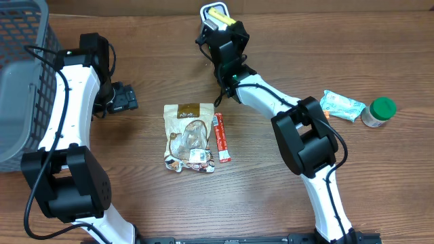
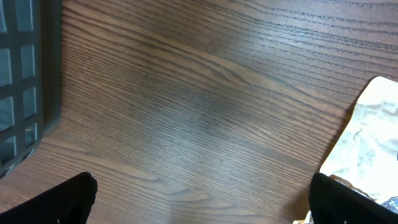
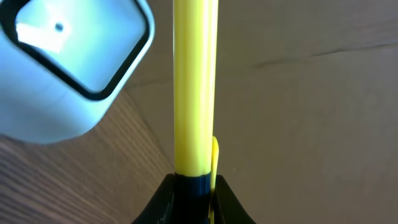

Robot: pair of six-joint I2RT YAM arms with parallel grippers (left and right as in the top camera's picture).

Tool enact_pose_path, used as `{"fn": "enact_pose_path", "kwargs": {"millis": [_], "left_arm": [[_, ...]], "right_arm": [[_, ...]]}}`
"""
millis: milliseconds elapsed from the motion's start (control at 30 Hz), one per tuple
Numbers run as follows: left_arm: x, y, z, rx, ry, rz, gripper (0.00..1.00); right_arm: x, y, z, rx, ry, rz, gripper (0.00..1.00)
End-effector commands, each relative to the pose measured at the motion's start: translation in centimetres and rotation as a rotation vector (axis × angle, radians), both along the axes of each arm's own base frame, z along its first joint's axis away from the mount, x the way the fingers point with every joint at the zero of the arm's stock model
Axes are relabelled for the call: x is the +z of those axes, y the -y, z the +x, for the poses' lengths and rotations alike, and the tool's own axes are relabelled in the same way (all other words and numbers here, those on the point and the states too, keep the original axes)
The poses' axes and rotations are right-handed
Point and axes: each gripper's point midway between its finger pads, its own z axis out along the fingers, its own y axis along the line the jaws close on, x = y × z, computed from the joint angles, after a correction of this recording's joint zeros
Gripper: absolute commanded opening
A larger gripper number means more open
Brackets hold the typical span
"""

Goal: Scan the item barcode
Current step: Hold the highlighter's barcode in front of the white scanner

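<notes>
Right arm stretched to far centre; right gripper [image 3: 193,186] clamped on the yellow marker pen [image 3: 194,87]. Left arm bent at left, left gripper [image 1: 125,97] fingers wide apart, empty. Snack pouch [image 1: 186,135] flat mid-table, right of it. Wooden table [image 1: 258,196]; grey basket [image 1: 20,41] far left.

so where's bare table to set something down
Bare wood at the near edge, in front of the brown foil snack bag; also the near right corner, in front of the green-lidded jar. Crowded mid-table: bag, red stick sachet.
</notes>
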Motion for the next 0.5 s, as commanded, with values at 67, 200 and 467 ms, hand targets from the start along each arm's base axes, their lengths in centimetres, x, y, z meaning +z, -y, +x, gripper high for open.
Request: {"fn": "enact_pose_path", "kwargs": {"millis": [67,200,467], "left_arm": [[0.1,0.3,0.4,-0.026,0.004,-0.003,1.00],[0.1,0.3,0.4,-0.026,0.004,-0.003,1.00],[0.1,0.3,0.4,-0.026,0.004,-0.003,1.00]], "right_arm": [[-0.2,0.3,0.4,-0.011,0.000,-0.033,0.07],[-1.9,-0.3,0.1,0.041,-0.074,-0.052,0.06],[-3.3,-0.9,-0.2,0.086,-0.129,-0.061,0.04]]}}
